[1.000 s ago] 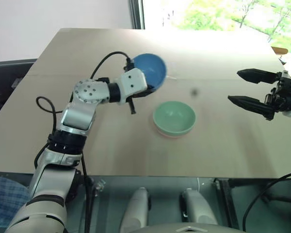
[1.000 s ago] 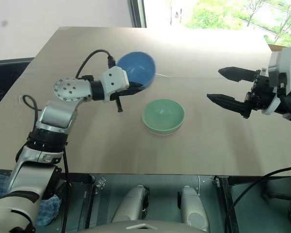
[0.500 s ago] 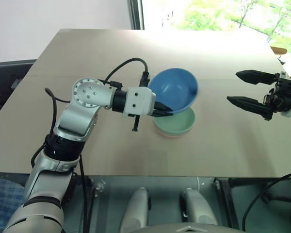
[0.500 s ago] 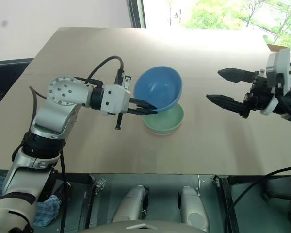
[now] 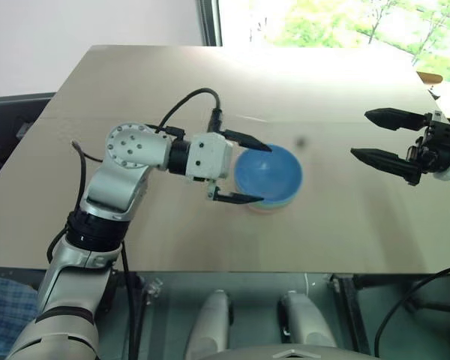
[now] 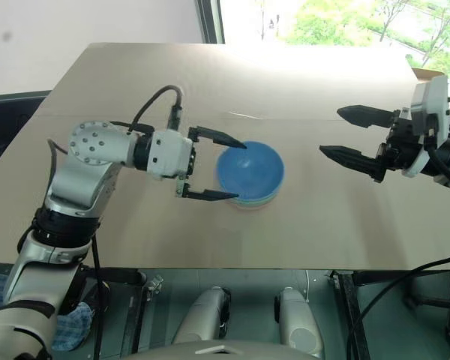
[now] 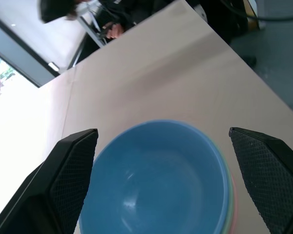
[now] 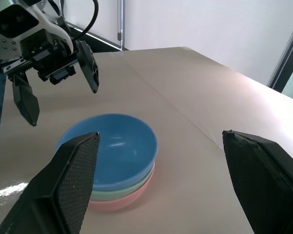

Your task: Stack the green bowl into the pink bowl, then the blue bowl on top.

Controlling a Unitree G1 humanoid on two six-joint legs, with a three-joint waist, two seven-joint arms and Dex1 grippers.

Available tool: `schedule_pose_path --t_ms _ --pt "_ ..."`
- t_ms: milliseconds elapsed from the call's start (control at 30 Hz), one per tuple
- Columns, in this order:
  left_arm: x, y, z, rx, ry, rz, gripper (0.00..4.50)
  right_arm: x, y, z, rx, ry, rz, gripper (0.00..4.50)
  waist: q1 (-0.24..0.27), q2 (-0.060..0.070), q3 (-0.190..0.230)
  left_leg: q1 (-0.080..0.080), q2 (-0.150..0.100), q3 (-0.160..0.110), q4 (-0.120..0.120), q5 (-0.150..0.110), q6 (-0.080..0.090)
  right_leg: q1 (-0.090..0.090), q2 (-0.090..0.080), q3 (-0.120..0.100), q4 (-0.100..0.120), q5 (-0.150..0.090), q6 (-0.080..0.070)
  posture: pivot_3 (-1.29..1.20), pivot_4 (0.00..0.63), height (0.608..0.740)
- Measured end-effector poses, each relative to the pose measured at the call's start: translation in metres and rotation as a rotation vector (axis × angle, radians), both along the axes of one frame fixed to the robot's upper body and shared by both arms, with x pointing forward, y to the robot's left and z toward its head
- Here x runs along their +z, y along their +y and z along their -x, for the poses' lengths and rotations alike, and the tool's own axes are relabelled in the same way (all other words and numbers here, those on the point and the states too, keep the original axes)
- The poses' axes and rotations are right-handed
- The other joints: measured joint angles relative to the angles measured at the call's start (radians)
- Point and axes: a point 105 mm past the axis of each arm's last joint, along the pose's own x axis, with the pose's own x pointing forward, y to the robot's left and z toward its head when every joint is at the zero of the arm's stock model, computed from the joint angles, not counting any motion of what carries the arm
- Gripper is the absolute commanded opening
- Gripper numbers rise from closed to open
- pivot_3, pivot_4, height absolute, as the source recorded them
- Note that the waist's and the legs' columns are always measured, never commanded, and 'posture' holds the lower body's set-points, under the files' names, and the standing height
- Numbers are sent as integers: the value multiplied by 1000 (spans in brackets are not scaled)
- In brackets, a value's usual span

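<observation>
The blue bowl (image 5: 268, 173) sits on top of a stack in the middle of the table. Under it the green bowl (image 8: 145, 181) shows as a thin rim, nested in the pink bowl (image 8: 124, 200) at the bottom. My left gripper (image 5: 249, 170) is open just left of the stack, its two fingers spread on either side of the blue bowl's near edge without touching it. My right gripper (image 5: 380, 136) hangs open well to the right of the stack, with nothing between its fingers.
The beige table (image 5: 135, 82) has bare room all around the stack. A window with greenery lies beyond its far edge. A small dark spot (image 5: 301, 140) right of the bowls in my left eye view is a smudge in that view, not a mark on the tabletop.
The left gripper carried the blue bowl over the green bowl, let it drop onto the stack, opened wide and drew back a little. The right gripper has not moved.
</observation>
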Motion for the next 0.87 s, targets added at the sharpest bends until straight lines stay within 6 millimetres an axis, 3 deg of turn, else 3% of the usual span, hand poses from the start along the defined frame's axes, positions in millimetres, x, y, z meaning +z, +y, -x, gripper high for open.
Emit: schedule_pose_path --t_ms 133,233,367,600,867 --pt "-4 30 -9 158 168 161 4419 -9 -8 -2 -28 36 -12 4222 -2 0 0 0 0 0 0 0 0 0 0 0 0 0 0 0 150 740" --pt "-22 64 -13 312 312 261 4419 -24 -28 -7 -95 77 -36 4222 0 0 0 0 0 0 0 0 0 0 0 0 1 0 0 0 150 740" --pt "-46 103 -11 524 365 331 4419 -46 -51 -11 -157 112 -45 4222 2 0 0 1 0 1 0 0 0 0 0 1 1 0 0 0 150 740" --pt "-90 125 16 667 418 344 4419 -83 -69 -4 -160 152 -61 4222 4 0 0 2 0 1 0 0 0 1 0 2 2 0 0 0 150 740" --pt "-106 140 32 776 401 348 4419 -122 -78 15 -143 194 -4 4222 6 1 0 14 1 6 -3 0 0 8 0 6 4 0 0 0 150 740"
